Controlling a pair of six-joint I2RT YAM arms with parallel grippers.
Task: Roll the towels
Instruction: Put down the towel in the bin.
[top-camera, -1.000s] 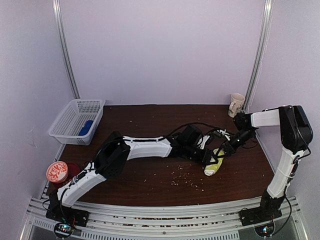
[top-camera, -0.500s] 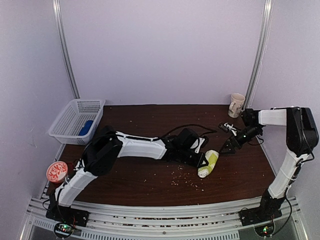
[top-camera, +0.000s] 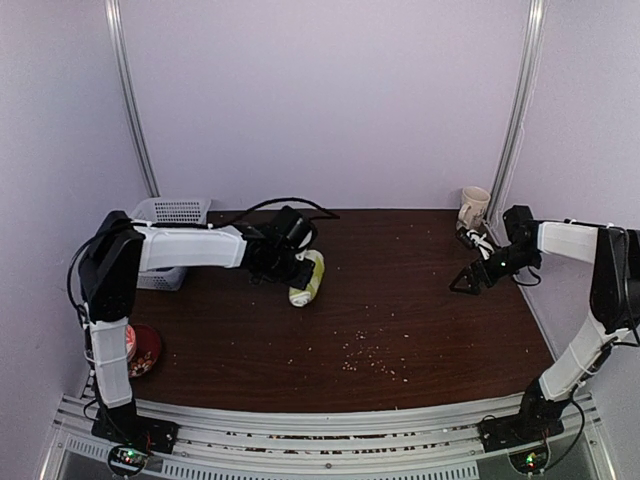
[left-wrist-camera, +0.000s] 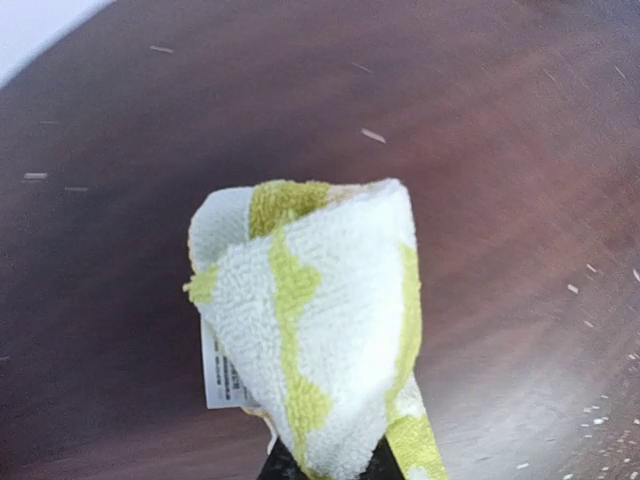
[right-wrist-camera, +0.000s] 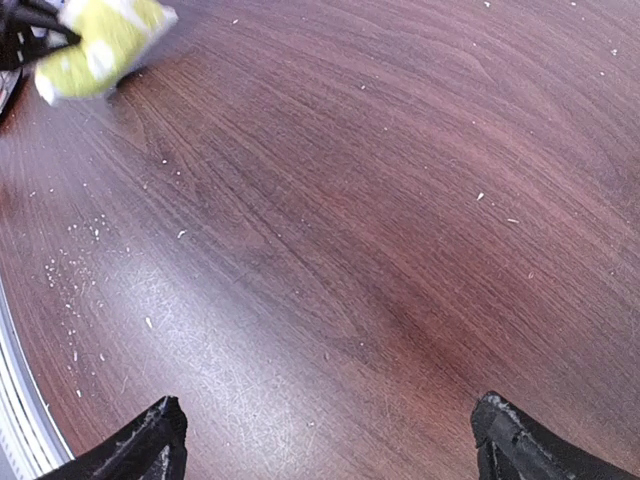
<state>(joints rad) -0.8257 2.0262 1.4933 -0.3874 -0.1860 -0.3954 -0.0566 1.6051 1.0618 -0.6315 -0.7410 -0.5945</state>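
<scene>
Nearest us, crumbs (top-camera: 365, 358) dot the table (top-camera: 420, 330) toward 6 o'clock, and a red cup (top-camera: 146, 352) sits at 8. Our right gripper (top-camera: 468, 282) hovers at 3 o'clock, jaws spread wide with nothing between them. Just toward 10 of centre, our left gripper (left-wrist-camera: 328, 465) is clamped on the rolled yellow-green towel (top-camera: 307, 277). We cannot quite tell whether it touches the wood. Farther back stand a white basket (top-camera: 178, 210) at 10 and a mug (top-camera: 474, 207) at 1.

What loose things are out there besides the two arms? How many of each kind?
Towel: 1 (yellow-green, rolled)
Basket: 1
Mug: 1
Red container: 1 (partly hidden)
Plate: 1 (dark red)
Total: at least 5
</scene>
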